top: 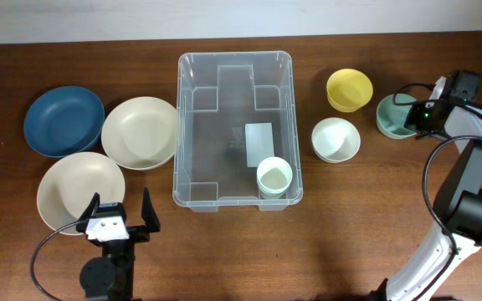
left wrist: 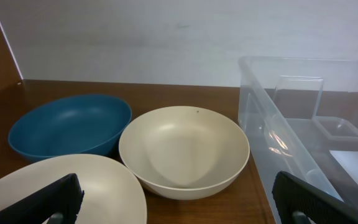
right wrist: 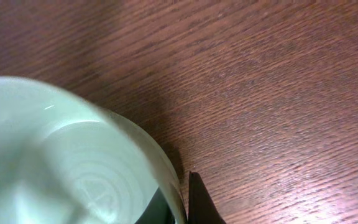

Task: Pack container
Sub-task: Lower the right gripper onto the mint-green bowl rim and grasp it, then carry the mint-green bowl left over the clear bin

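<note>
The clear plastic container [top: 182, 125] stands mid-table with a white label [top: 258, 144] on its base and a pale green cup [top: 274, 176] in its near right corner. Its wall also shows in the left wrist view [left wrist: 303, 124]. My left gripper [top: 117, 219] is open and empty near the front edge, facing the bowls [left wrist: 179, 204]. My right gripper [top: 408, 117] is at the far right, its fingers [right wrist: 185, 205] pinching the rim of a green bowl [right wrist: 61, 162], one finger inside and one outside.
Left of the container are a blue bowl [top: 64, 119], a cream bowl [top: 141, 132] and a beige bowl [top: 78, 191]. Right of it are a yellow bowl [top: 349, 89], a pale bowl [top: 335, 139] and the green bowl [top: 389, 119].
</note>
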Controlling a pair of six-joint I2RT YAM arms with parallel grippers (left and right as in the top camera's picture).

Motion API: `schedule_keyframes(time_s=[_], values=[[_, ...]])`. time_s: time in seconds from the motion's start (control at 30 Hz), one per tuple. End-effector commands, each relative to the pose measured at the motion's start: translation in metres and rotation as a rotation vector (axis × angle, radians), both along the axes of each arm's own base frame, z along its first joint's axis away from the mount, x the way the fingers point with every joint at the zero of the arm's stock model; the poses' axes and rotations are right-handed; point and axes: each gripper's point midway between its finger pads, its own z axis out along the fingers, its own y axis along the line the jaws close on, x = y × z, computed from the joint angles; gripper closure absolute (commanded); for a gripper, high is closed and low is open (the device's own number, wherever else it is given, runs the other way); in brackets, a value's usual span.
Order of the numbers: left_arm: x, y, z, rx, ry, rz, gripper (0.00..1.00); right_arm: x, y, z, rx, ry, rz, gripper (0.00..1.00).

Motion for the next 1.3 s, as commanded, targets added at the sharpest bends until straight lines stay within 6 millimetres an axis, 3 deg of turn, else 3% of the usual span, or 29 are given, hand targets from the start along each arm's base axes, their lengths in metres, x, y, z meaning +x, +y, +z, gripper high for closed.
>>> schedule_keyframes(time_s=[0.0, 0.17, 0.4, 0.57, 0.67, 0.77, 0.87, 0.97, 1.1, 1.27], values=[[0.000, 0.000, -0.001, 0.014, -0.002, 0.000, 0.00, 0.006, -0.008, 0.046, 0.010, -0.111, -0.004, 0.96], [0.000, 0.000, -0.001, 0.014, -0.002, 0.000, 0.00, 0.005, -0.014, 0.074, 0.015, -0.174, -0.007, 0.96], [0.000, 0.000, -0.001, 0.014, -0.002, 0.000, 0.00, 0.010, 0.004, 0.104, 0.110, -0.274, 0.063, 0.96], [0.000, 0.000, -0.001, 0.014, -0.002, 0.000, 0.00, 0.014, 0.026, 0.150, 0.135, -0.376, 0.137, 0.96], [0.000, 0.000, -0.001, 0.014, -0.002, 0.000, 0.00, 0.013, 0.048, 0.188, 0.109, -0.441, 0.187, 0.96], [0.000, 0.000, -0.001, 0.014, -0.002, 0.000, 0.00, 0.010, 0.080, 0.225, 0.088, -0.496, 0.256, 0.96], [0.000, 0.000, -0.001, 0.014, -0.002, 0.000, 0.00, 0.002, 0.130, 0.259, 0.085, -0.545, 0.357, 0.96], [0.000, 0.000, -0.001, 0.014, -0.002, 0.000, 0.00, -0.010, 0.188, 0.276, 0.089, -0.554, 0.491, 0.96], [0.000, 0.000, -0.001, 0.014, -0.002, 0.000, 0.00, -0.025, 0.267, 0.278, 0.109, -0.525, 0.648, 0.96], [0.000, 0.000, -0.001, 0.014, -0.002, 0.000, 0.00, -0.050, 0.344, 0.248, 0.059, -0.405, 0.804, 0.96]])
